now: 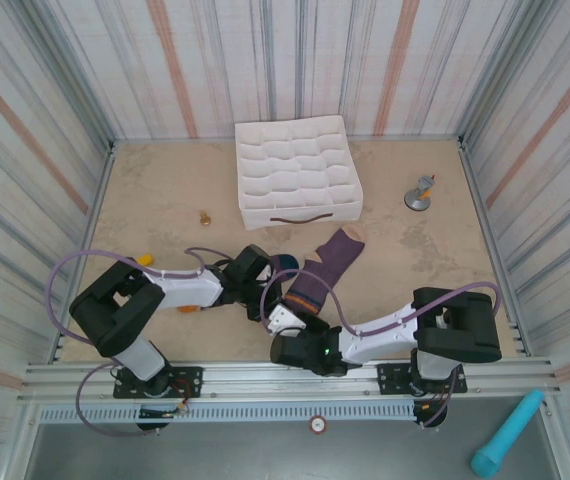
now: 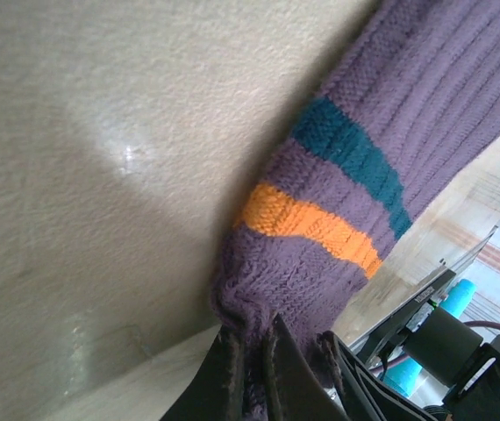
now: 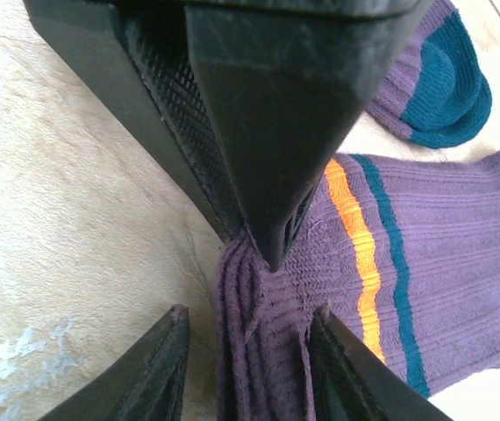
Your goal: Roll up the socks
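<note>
Two purple socks point(image 1: 327, 262) lie side by side in the middle of the table, one with a tan toe point(image 1: 353, 235), the other with a teal toe point(image 3: 447, 88). My left gripper point(image 2: 254, 368) is shut on the bunched purple cuff edge point(image 2: 276, 298), just below an orange and a teal stripe. From above, the left gripper point(image 1: 270, 290) reaches in from the left. In the right wrist view it point(image 3: 254, 246) comes down from the top onto the cuff. My right gripper point(image 3: 250, 316) is open, its fingers either side of the gathered cuff point(image 3: 263, 351), the left one apart from it.
A white gridded fabric box point(image 1: 295, 170) stands at the back centre. A small metal stand point(image 1: 420, 195) sits at the back right and a small brass piece point(image 1: 205, 217) at the left. Striped walls close three sides. A teal cylinder point(image 1: 505, 435) lies off the table, near right.
</note>
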Tool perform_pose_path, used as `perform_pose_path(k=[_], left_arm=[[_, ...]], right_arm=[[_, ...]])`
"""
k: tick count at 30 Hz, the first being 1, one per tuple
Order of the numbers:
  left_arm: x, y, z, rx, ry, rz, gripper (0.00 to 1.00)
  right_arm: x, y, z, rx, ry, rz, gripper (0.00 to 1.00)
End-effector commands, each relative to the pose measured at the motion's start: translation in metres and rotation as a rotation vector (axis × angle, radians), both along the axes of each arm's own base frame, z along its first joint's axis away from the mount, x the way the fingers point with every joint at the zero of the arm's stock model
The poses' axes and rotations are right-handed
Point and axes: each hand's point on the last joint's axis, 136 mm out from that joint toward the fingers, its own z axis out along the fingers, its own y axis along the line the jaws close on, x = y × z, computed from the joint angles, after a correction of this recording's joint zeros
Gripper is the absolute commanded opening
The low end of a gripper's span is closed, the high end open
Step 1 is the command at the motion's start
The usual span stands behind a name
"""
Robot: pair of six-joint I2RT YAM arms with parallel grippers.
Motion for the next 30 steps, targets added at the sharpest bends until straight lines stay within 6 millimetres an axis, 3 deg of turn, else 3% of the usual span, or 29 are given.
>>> perform_pose_path(k=[1,8,14,18,21,23,30], left_arm=[[0.001,-0.005,0.002,-0.013,0.015,-0.013,0.0],[-0.002,-0.005,0.008,-0.025,0.022,-0.017,0.0],[-0.001,-0.007,0.016,-0.028,0.015,-0.03,0.0],[-0.001,-0.005,0.014,-0.017,0.011,-0.032,0.0],[-0.001,-0.004,0.012,-0.014,-0.002,-0.035,0.0],[0.0,-0.004,0.011,-0.009,-0.011,-0.041,0.06],[0.004,0.005,0.014,0.023,-0.066,-0.04,0.41]], right_arm=[[0.002,-0.018,-0.016,-0.063,0.012,-0.022,0.36],[0.006,-0.023,-0.019,-0.061,0.006,-0.051,0.34],[0.007,-0.025,-0.024,-0.06,0.023,-0.068,0.15],[0.008,-0.027,-0.022,-0.033,0.046,-0.096,0.1],[0.006,-0.029,-0.027,0.012,0.162,-0.115,0.06],[0.008,-0.031,-0.028,0.041,0.211,-0.133,0.0],[0.011,-0.03,-0.021,0.151,0.405,-0.164,0.0]])
